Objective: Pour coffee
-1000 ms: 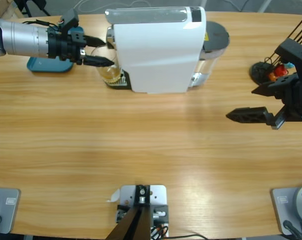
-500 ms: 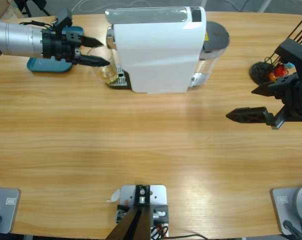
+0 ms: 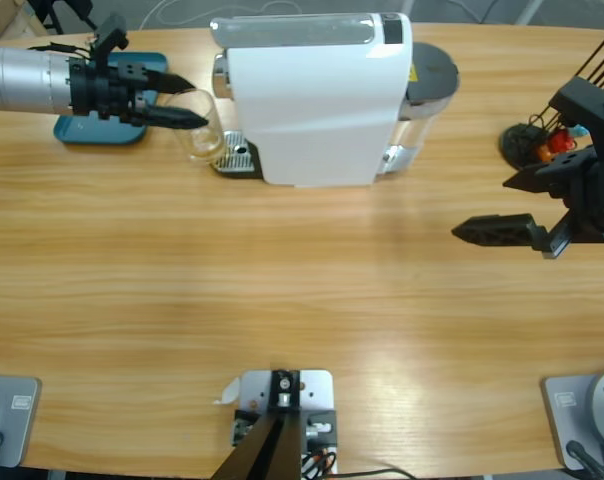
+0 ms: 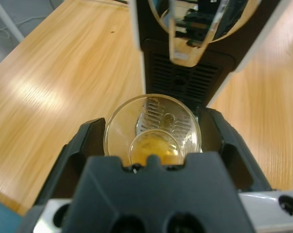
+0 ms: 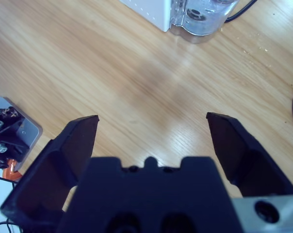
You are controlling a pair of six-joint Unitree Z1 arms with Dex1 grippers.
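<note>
Coffee sits as one shallow amber pool at the bottom of the single clear glass you are holding. Your left gripper has its fingers clamped on either side of that glass, just beside the one white coffee machine and its drip tray. One teal tray lies on the table under your left arm. Since a second ago you have drawn the glass away from under the machine's spout, off the drip tray and toward the teal tray. Your right gripper hangs over bare table well apart from the machine, fingers spread wide and empty, unchanged from before. One black rack with small coloured items stands near it.
</note>
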